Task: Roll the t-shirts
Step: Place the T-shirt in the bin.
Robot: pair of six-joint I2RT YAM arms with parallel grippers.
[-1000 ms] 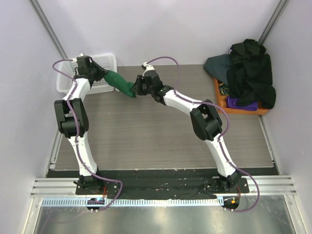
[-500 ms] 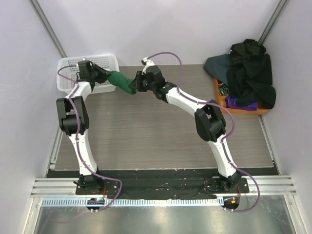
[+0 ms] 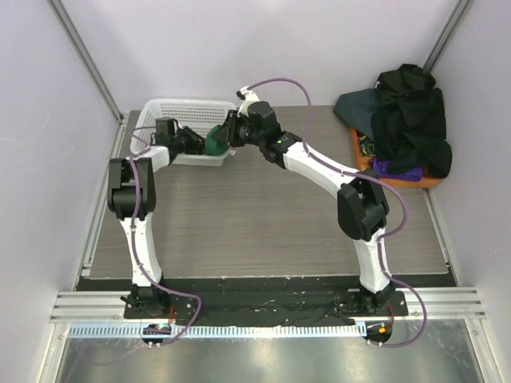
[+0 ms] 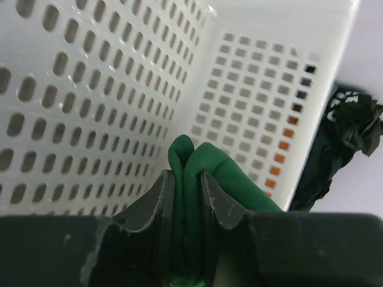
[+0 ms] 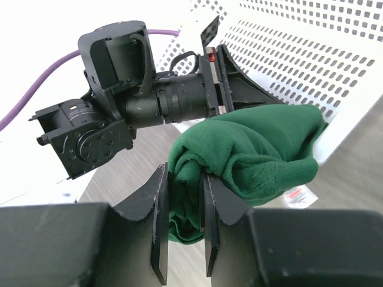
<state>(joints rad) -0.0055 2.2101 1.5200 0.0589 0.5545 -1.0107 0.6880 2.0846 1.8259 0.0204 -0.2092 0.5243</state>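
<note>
The left pincer point(image 4: 187, 179) was clamped on a fold of the dark green t-shirt point(image 5: 257, 149), green cloth squeezed up between its jaws, and the right pincer point(image 5: 185, 197) was closed on the other end of the same bunched roll, so the two faced each other with the shirt between them. From above I could hardly tell the fingertips from the bundle, a small green lump at the near right corner of the white mesh basket point(image 3: 172, 108). Whether it touched the basket's floor or hung clear of it, I could not tell. The left wrist view took in mostly perforated walls meeting at a corner, with the bottom of the basket cut off by the pincer's own body. In the right wrist view the left arm's black wrist stood behind the shirt, which hid the left fingertips, and the basket wall filled the upper right of the background. Well apart, at the far right of the counter point(image 3: 263, 207), a heap of dark t-shirts point(image 3: 411, 112) covered most of the orange tray point(image 3: 359, 155), with a purple t-shirt point(image 3: 395, 169) poking out underneath. How many garments lay in that heap was hard to make out.
</note>
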